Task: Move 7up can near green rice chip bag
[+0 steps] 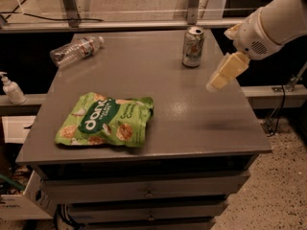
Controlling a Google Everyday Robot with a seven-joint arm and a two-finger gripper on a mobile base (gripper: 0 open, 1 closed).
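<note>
Claw hangs near shiny cylindrical 7up can.

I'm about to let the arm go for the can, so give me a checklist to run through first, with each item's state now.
1. The 7up can upright near the back edge of the table: ok.
2. Can held by the gripper: not ok; it hangs to the can's right, apart from it.
3. The green rice chip bag lies flat, front left: ok.
4. Bare surface between can and bag: ok.
5. The water bottle lies back left, off that path: ok.
</note>
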